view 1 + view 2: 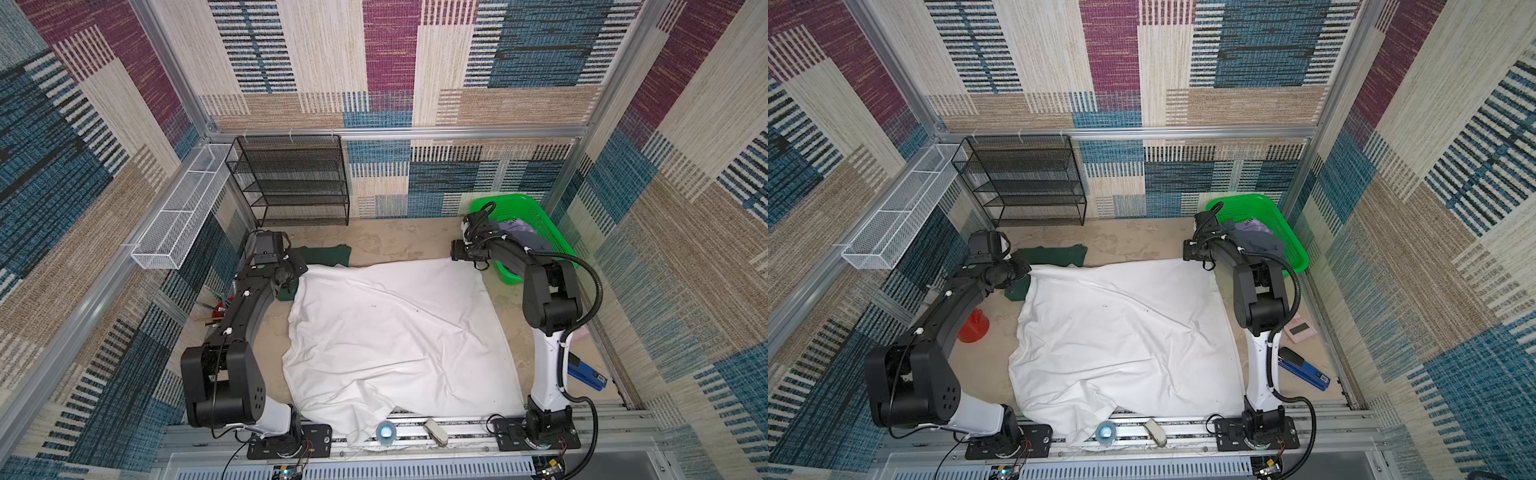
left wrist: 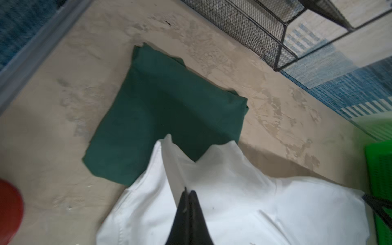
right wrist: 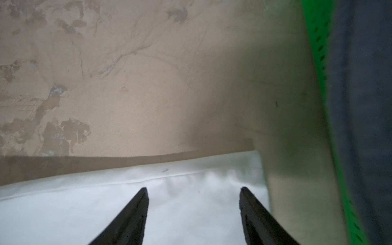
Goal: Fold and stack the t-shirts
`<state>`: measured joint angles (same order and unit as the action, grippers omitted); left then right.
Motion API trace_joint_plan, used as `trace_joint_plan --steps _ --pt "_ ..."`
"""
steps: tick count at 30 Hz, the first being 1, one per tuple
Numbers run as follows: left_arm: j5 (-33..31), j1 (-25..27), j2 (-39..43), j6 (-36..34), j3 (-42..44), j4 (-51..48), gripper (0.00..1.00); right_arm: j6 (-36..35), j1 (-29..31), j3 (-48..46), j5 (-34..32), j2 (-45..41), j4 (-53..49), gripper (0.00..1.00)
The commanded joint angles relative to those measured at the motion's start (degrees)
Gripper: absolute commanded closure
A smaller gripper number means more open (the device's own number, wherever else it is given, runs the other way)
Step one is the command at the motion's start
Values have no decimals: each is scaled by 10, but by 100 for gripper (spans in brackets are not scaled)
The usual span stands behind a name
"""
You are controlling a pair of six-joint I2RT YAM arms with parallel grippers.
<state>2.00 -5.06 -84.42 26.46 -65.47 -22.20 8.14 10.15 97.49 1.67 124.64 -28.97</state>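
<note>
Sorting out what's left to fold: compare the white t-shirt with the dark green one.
The white t-shirt covers most of the table; the dark green t-shirt is much smaller. The white t-shirt lies spread and rumpled; the dark green t-shirt looks folded flat. The left gripper pinches the white t-shirt's corner; the dark green t-shirt is ungripped. Both are plain cloth on the table.

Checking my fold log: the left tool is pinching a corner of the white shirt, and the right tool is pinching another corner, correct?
Not quite. The left tool does pinch the white shirt, but the right tool is open over its corner, pinching nothing; the right wrist view shows its jaws apart.
</note>
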Motion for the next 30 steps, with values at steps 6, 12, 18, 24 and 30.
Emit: trace_joint_plan --steps 6,12,18,24,30 --pt "-41 -31 1 9 7 -10 100 -5 2 56 -9 41 -23 32" --pt "-22 -33 -11 8 4 -3 100 -9 9 109 9 83 -55 38" --pt "-14 -32 -13 1 3 -5 100 -4 18 95 12 91 -59 46" --pt "-7 -33 -14 -3 0 -7 100 -2 21 77 21 89 -50 66" --pt "27 -33 -24 -6 -8 3 100 -7 21 90 2 71 -47 100"
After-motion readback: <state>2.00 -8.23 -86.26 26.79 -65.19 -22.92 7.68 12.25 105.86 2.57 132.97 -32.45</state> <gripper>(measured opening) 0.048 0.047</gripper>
